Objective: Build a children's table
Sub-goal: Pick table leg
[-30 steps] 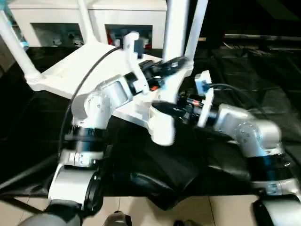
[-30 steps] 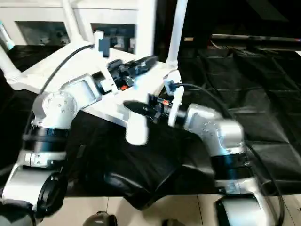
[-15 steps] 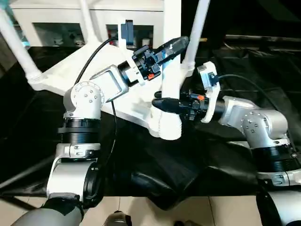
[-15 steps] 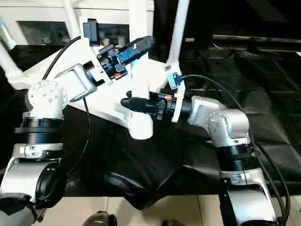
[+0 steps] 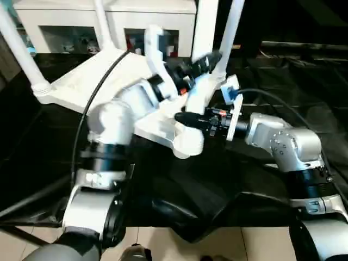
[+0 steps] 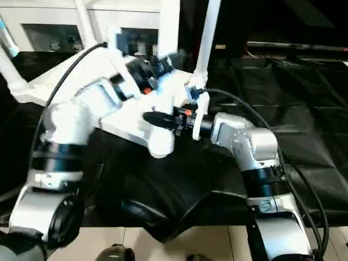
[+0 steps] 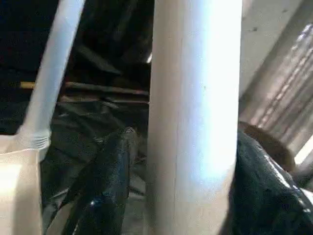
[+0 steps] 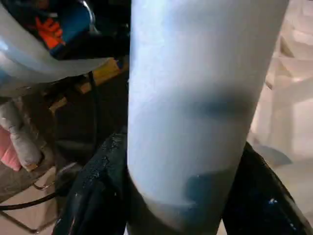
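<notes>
Tabletop (image 5: 87, 81): laid upside down on the black cloth (image 5: 283, 76), far left of centre, so the corner sockets face up.
Fitted legs: three (image 5: 16, 49) (image 5: 102, 24) (image 5: 232, 27) are seen standing upright in the other corners.
Fourth leg (image 5: 204, 51): held upright over the near corner socket (image 5: 187, 141), judged to be mid-seating.
Left gripper (image 7: 178, 161): jaws set partly apart around the leg's upper shaft, one finger on each side; firm contact cannot be told.
Right gripper (image 8: 183, 196): jaws closed on the leg low down, just above the socket, apparently to steady it.
Cabinet (image 5: 103, 22): white, at the far side.
</notes>
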